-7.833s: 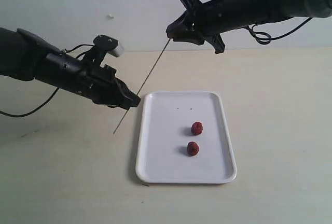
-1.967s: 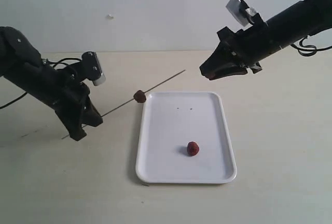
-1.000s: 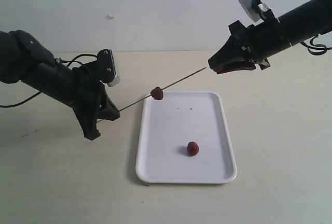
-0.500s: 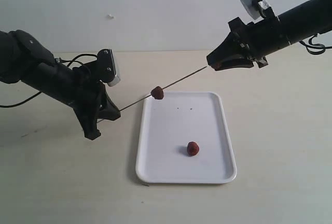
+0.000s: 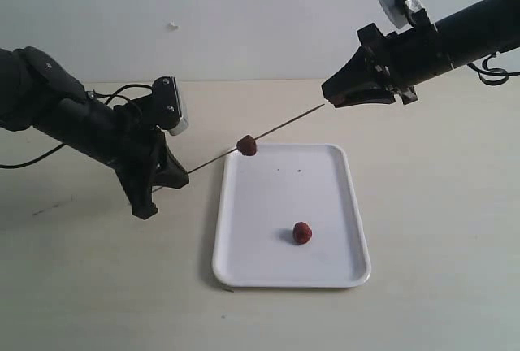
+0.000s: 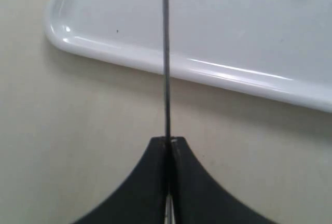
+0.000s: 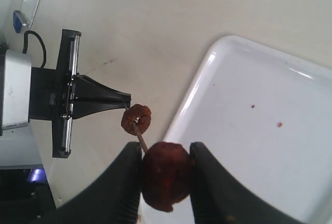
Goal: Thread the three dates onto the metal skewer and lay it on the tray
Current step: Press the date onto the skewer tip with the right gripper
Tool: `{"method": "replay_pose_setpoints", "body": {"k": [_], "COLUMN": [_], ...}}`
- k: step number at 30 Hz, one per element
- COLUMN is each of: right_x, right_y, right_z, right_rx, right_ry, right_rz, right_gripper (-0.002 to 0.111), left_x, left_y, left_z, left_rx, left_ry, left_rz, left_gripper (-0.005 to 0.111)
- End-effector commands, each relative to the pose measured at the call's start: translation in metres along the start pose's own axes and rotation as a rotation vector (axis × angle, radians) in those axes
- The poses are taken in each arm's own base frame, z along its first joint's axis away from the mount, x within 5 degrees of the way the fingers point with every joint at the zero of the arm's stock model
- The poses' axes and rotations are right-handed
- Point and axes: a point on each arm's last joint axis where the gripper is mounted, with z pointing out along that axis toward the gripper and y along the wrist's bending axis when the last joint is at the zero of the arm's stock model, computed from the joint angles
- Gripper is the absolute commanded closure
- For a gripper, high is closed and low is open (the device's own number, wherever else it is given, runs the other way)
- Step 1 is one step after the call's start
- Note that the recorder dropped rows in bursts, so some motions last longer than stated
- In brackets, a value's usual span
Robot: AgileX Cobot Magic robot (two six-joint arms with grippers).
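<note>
- The tray is seen flat on the pale surface, its long side running away from the exterior camera
- One loose date is noted lying on the tray, in the nearer half, right of the middle
- The left tool is held low over the surface, just left of the tray; in the left wrist view its jaws are pressed closed on the metal skewer, gripped near one end
- The skewer is carried clear of the surface, tilted, rising from the left tool toward the right tool, passing over the tray's far left corner
- A threaded date is seen on the skewer, roughly midway along, above that corner
- The right tool is held farthest back, above the tray's far edge; a held date is pinched between its fingers
- The skewer's free end points at the held date; whether it is pierced cannot be told
</note>
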Motion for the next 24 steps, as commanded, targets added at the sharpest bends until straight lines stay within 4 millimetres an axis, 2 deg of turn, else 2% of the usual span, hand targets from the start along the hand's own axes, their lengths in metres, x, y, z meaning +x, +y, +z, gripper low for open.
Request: {"method": "replay_pose_setpoints", "body": {"k": [1,24], "right_x": [-0.0031,-0.0032], "right_y": [0.0045,0.0047], "right_z": [-0.0044,-0.0044], "right_rx": [-0.010,-0.011], "right_ry": [-0.019,-0.020], "right_rz": [-0.021,-0.028], "right_gripper": [0.077,0.077], "left_x": [-0.0032,-0.0036], "left_y": [-0.0019,-0.0014], "left_z": [0.0001,0.0001], "left_rx": [0.002,-0.004], "left_ry": [-0.021,-0.026], "left_rz": [-0.009,-0.016], "left_gripper": [0.107,0.107]}}
